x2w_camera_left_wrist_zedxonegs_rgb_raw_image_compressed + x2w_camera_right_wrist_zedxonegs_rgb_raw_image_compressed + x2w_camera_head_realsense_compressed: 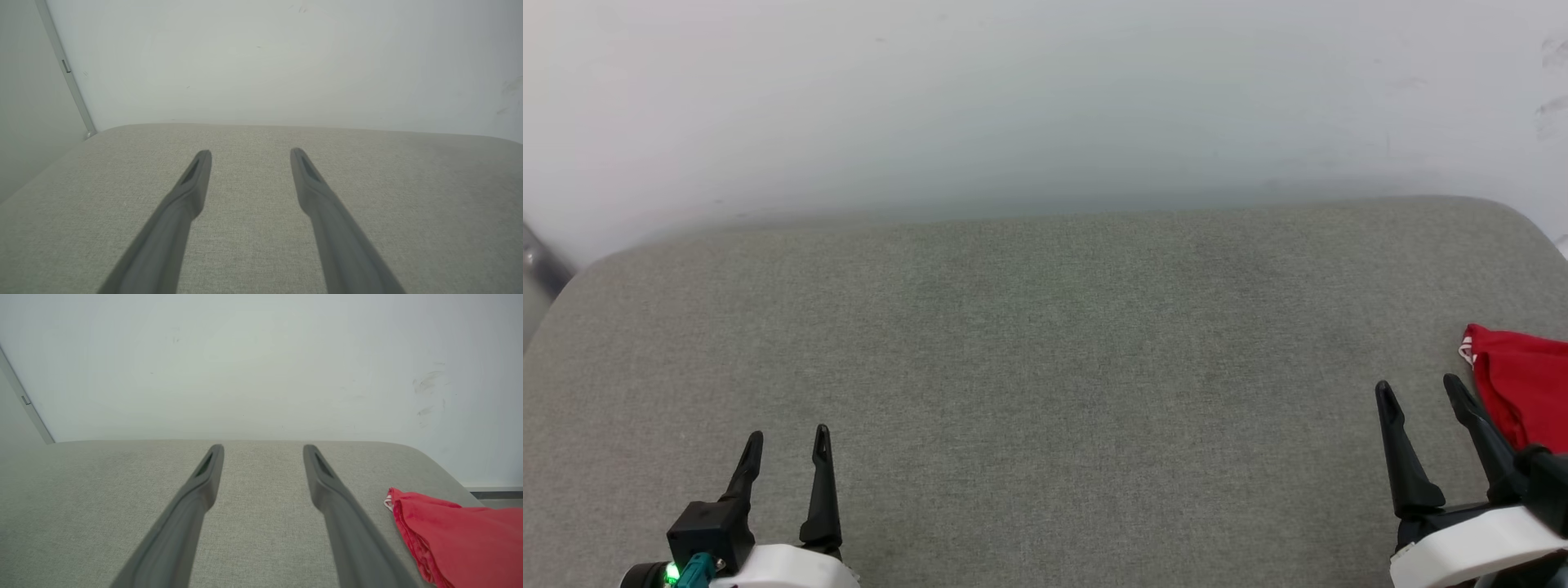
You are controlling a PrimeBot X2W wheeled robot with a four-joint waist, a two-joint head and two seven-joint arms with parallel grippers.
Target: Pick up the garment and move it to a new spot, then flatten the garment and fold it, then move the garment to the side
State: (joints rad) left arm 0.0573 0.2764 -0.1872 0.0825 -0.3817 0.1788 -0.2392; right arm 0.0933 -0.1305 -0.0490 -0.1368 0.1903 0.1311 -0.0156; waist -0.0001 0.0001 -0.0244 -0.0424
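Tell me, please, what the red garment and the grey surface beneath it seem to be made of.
The red garment looks like thin, matte knit cloth: it lies in soft folds with a puckered edge. The grey surface looks like coarse woven upholstery, matte, with a heathered weave showing.

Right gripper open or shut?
Open. Right gripper: fingers apart over the grey cushion, nothing between them; red garment lies beside them.

Left claw (250,152) agape over grey fabric (416,204)
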